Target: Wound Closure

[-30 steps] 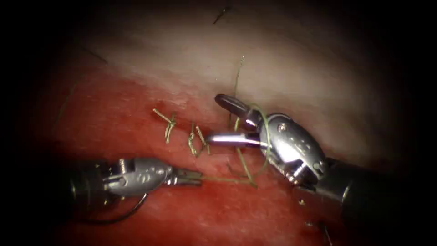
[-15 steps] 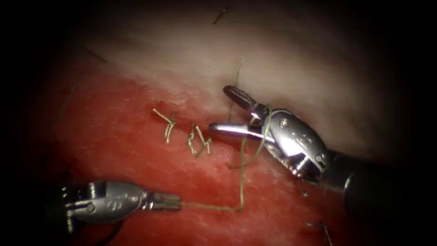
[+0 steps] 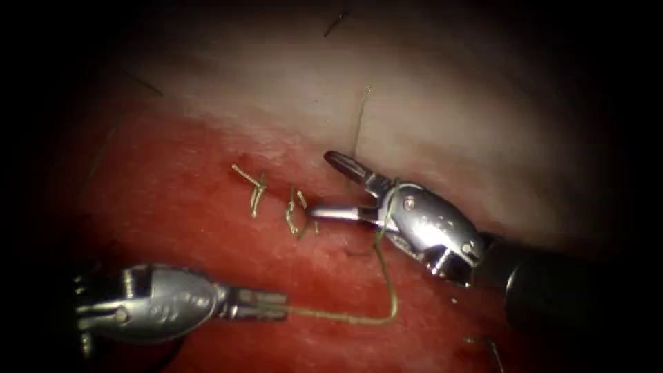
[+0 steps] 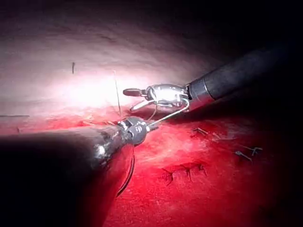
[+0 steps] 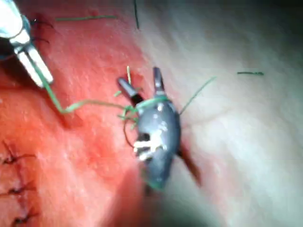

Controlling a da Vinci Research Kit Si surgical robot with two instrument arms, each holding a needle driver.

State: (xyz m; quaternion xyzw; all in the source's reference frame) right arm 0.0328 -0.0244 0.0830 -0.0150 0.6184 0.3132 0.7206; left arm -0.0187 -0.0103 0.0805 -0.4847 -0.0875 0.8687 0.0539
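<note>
Dim endoscope view with dark vignette, glare on metal, blurred right wrist view

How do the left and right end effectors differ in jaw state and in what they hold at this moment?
The left end effector has its jaws shut on the thread; the right end effector has its jaws spread open, gripping nothing, with thread looped round its neck. The left lies low over red tissue; the right sits at the cut. Both are needle drivers.

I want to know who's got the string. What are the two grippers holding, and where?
The left gripper is shut on the thin greenish thread at its end; the open right gripper holds nothing, thread looped round it.
</note>
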